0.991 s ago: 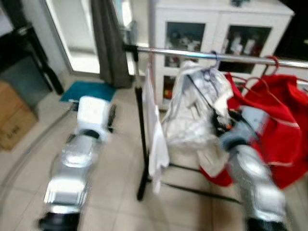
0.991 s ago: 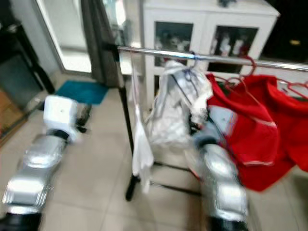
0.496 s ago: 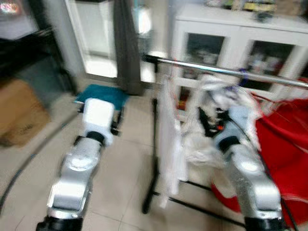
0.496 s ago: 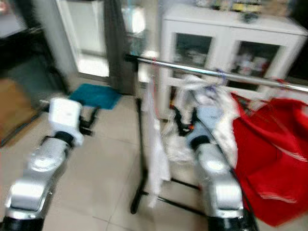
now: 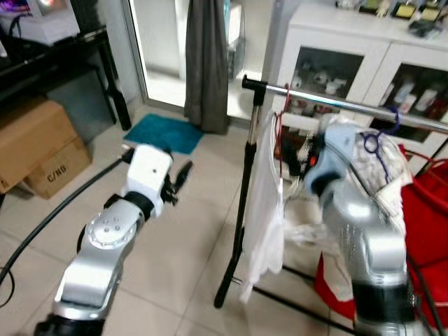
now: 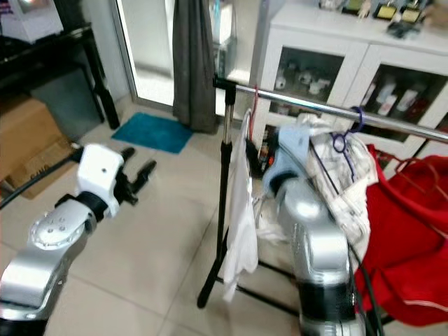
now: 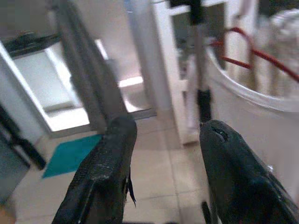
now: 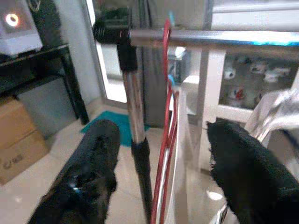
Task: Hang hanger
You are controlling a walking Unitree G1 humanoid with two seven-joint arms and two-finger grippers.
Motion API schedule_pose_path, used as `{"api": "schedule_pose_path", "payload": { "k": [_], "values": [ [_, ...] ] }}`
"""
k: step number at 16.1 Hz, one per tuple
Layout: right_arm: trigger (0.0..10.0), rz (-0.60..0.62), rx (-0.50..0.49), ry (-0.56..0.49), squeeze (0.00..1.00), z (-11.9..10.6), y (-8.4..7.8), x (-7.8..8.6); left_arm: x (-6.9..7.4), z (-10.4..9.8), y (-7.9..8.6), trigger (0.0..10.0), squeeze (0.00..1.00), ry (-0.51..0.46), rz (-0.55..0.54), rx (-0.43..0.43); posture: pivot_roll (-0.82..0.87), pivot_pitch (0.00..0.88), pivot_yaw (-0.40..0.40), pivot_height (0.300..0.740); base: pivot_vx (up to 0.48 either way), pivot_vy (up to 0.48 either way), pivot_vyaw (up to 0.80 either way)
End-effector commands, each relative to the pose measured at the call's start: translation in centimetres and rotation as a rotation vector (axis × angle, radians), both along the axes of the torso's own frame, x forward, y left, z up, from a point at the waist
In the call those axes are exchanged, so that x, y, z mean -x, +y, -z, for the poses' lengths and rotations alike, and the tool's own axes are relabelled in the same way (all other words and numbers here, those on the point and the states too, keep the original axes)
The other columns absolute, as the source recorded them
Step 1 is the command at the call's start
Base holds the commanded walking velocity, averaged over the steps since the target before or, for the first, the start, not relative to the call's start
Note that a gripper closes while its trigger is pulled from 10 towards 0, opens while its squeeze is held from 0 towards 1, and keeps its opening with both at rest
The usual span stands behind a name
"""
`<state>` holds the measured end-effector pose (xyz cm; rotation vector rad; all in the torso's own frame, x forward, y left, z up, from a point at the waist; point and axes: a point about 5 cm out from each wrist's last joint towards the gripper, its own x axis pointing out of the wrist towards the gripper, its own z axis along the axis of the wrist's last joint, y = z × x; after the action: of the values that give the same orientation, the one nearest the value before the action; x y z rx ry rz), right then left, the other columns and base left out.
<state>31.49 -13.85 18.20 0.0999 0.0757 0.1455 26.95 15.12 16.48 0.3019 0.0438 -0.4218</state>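
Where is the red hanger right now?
The red hanger hangs on the rail near its left end post, carrying a white garment, just ahead of the right gripper's open fingers.

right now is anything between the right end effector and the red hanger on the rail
Nothing visible is. The right end effector is open, its fingers just short of the red hanger, which hangs on the rail beside the rack's upright pole.

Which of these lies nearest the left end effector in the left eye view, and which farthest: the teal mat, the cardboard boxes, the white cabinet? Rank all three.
Measured from the left end effector:
1. Teal mat, on the floor just beyond it, by the grey curtain.
2. Cardboard boxes, farther off to its left, under the black table.
3. White cabinet, across the room behind the clothes rail.
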Motion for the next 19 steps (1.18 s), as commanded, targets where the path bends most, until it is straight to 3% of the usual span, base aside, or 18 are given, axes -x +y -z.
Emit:
{"api": "schedule_pose_path", "payload": {
  "k": [1, 6, 7, 8, 12, 16, 19],
  "values": [
    [10.0, 0.028, -0.013, 0.046, 1.00, 0.2, -0.5, -0.7, 0.5, 0.0, -0.3, 10.0, 0.00, 0.027, 0.059, -0.001, -0.05, 0.000, -0.021, 0.740, 0.000, 0.000, 0.00],
    [10.0, 0.034, 0.034, 0.123, 1.00, -1.2, -0.1, -4.1, 1.2, 0.2, -0.6, 10.0, 0.00, 0.060, 0.186, -0.046, -0.04, 0.000, -0.025, 0.740, 0.000, 0.000, 0.00],
    [10.0, 0.021, 0.023, 0.124, 0.72, -1.3, 0.2, -4.4, 1.1, 0.1, -0.5, 10.0, 0.00, 0.051, 0.178, -0.046, -0.04, 0.000, -0.025, 0.740, 0.000, 0.000, 0.00],
    [10.0, 0.012, 0.035, 0.131, 0.00, -1.4, 0.4, -4.9, 0.9, 0.0, -0.3, 10.0, 0.00, 0.043, 0.162, -0.043, -0.04, 0.000, -0.028, 0.740, 0.000, 0.000, 0.00],
    [10.0, -0.048, -0.001, 0.192, 0.00, -0.8, 2.1, -6.4, 1.1, -0.1, -0.6, 10.0, 0.00, 0.044, 0.207, -0.061, -0.04, 0.000, -0.025, 0.740, 0.000, 0.000, 0.00],
    [10.0, -0.072, 0.048, 0.197, 0.00, -1.4, 3.4, -8.4, 1.3, -0.2, -0.9, 10.0, 0.00, 0.049, 0.263, -0.071, -0.04, 0.000, -0.026, 0.740, 0.000, 0.000, 0.00],
    [10.0, -0.036, 0.092, 0.230, 0.00, -1.1, 3.4, -9.1, 1.5, -0.1, -0.9, 10.0, 0.00, 0.056, 0.268, -0.077, -0.04, 0.000, -0.038, 0.740, 0.000, 0.000, 0.00]
  ]
}}
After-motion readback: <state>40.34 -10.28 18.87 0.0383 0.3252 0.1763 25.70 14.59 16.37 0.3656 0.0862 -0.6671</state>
